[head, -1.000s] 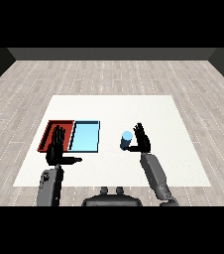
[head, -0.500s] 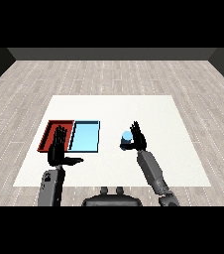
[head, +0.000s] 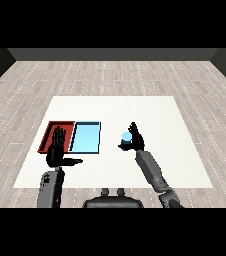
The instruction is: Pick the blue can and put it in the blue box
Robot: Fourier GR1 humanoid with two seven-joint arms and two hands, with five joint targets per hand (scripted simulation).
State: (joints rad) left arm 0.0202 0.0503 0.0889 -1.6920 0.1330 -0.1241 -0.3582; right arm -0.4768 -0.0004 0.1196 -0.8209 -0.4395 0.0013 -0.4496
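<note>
The job looks not yet done: the right hand is open at the blue can, right of the blue tray near the table's middle, not yet delivered; the left hand is spread flat, empty.

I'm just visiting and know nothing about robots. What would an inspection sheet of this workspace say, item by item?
Surface: white table, on a grey plank floor.
Job's things: blue can on the table at the right hand, right of both trays; light blue tray holds nothing, and lies beside the red tray.
Clutter: nothing seen.
Hands: right hand open at the can; left hand open, fingers straight, over the near part of the red tray, holding nothing.
Cables: nothing seen.
Surroundings: dark wall beyond the floor; nothing else seen.
</note>
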